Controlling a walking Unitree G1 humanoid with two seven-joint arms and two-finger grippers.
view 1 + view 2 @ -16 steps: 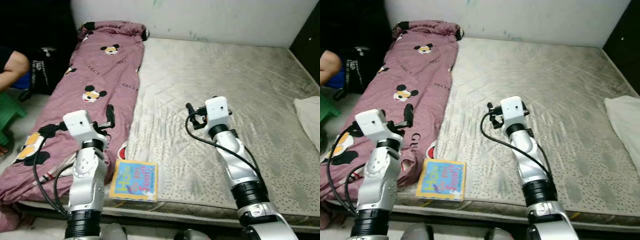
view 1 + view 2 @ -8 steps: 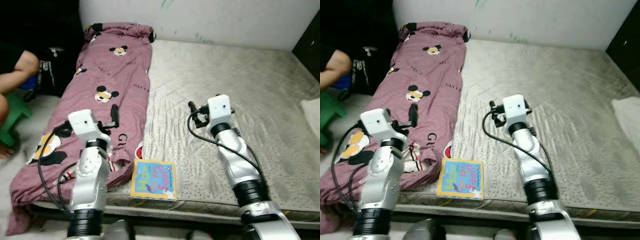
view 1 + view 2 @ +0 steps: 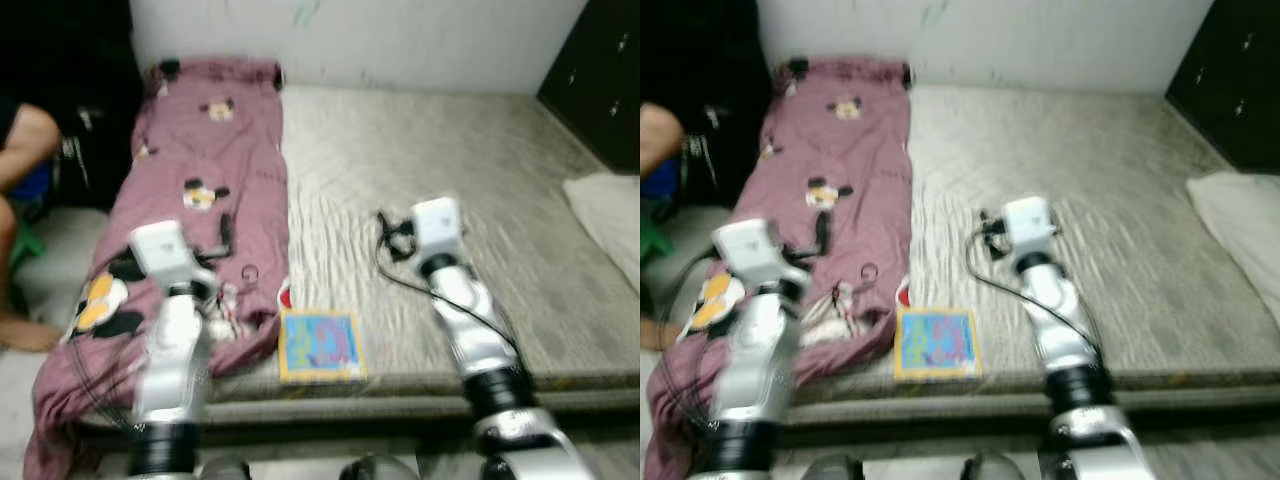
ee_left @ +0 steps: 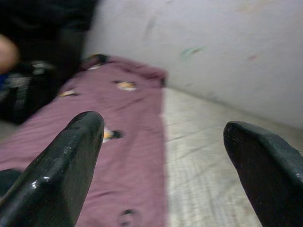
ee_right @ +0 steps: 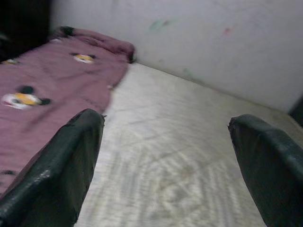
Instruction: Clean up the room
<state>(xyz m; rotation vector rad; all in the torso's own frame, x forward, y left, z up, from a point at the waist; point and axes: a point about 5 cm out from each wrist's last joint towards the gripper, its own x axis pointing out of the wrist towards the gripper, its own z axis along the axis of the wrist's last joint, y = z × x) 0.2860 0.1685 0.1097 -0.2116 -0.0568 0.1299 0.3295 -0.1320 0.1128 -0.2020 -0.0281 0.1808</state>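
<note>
Camera swung right and blurred, book (image 3: 320,346) unmoved, both claws spread

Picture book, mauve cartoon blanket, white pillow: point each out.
picture book (image 3: 320,346), left eye view, middle of its cover
mauve cartoon blanket (image 3: 205,160), left eye view, flat upper stretch
white pillow (image 3: 1238,215), right eye view, its visible part at the mattress's right edge

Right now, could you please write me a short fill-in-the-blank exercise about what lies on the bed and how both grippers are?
1. The blanket on the mattress has the colour ____.
2. The book lies at the mattress edge between the two ____.
3. The fingers of the left gripper and the right gripper are ____.

Missing words: purple; arms; open
</note>
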